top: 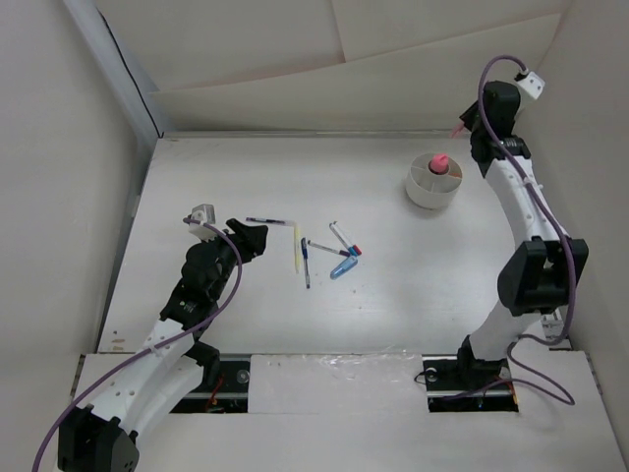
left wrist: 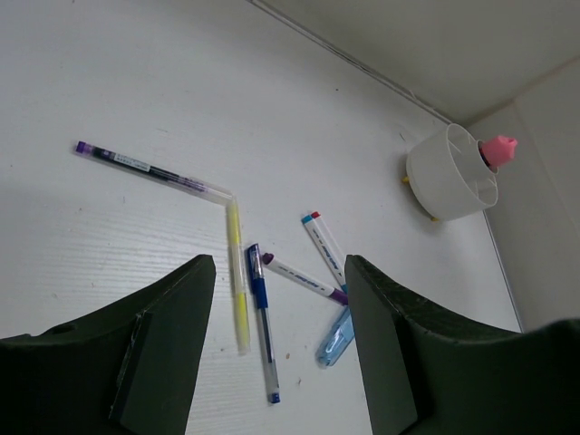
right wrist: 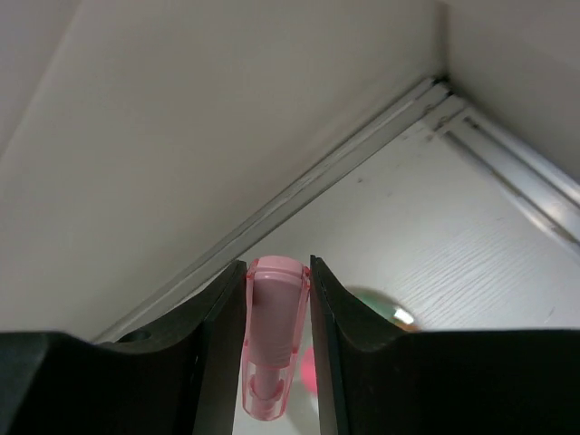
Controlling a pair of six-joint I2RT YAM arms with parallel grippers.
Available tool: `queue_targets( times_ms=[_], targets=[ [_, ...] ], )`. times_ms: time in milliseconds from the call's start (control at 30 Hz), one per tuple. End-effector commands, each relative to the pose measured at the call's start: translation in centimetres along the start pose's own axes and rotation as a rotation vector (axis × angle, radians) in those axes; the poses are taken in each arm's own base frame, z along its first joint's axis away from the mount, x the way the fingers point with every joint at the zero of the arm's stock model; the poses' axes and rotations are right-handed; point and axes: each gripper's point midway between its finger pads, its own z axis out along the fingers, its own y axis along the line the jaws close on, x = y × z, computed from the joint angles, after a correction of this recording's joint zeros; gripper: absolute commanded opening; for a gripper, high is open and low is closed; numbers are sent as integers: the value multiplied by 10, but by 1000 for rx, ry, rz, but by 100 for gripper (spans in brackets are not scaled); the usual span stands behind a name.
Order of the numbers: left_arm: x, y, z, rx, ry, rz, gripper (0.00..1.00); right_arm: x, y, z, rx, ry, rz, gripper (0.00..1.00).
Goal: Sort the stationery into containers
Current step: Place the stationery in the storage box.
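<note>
Pens (top: 306, 262) scattered mid-table, pink-capped stick (top: 439, 162) upright in white tub (top: 423, 198), pink piece (right wrist: 272, 344) between right fingers (right wrist: 210, 362)

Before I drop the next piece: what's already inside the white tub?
A pink-capped glue stick stands in one compartment of the white tub. Its walls hide parts of the other compartments' floors.

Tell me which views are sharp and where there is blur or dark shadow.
Top external: soft even light, faint shadows, pens small but clear. Left wrist: pens sharp, its own fingers dark, without detail. Right wrist: the pink piece, held close, looks slightly soft.
</note>
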Motion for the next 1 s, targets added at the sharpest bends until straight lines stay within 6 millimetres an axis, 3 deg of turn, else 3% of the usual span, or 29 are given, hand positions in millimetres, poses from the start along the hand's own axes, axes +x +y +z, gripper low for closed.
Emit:
queue_targets(
  times_ms=[0, 200, 233, 300, 333, 400, 467, 533, 967],
  targets=[
    [-26, -24, -2, 69, -69, -14, 56, -16, -18, 32, 93, -74, 29, 19],
    [-22, -23, 1, 69, -54, -12, 56, -12, -51, 62, 223, -91, -24, 18],
    [-22, -23, 1, 69, -54, -12, 56, 0, -56, 69, 235, -71, -50, 18],
    [-20, -22, 3, 63, -47, -11, 56, 1, -66, 70, 284, -78, -74, 18],
    [-20, -22, 3, 63, -47, -11, 56, 14, -74, 74, 306, -58, -88, 18],
    [-20, -22, 3, 63, -47, -11, 56, 21, -77, 77, 310, -51, -93, 18],
    [-20, -22, 3, 63, -47, -11, 56, 41, -83, 81, 329, -16, -125, 18],
    [-20, -22, 3, 63, -47, -11, 56, 46, -90, 83, 360, -24, -133, 18],
    [-20, -22, 3, 63, -47, -11, 56, 94, -88, 91, 411, 22, -250, 18]
  ],
)
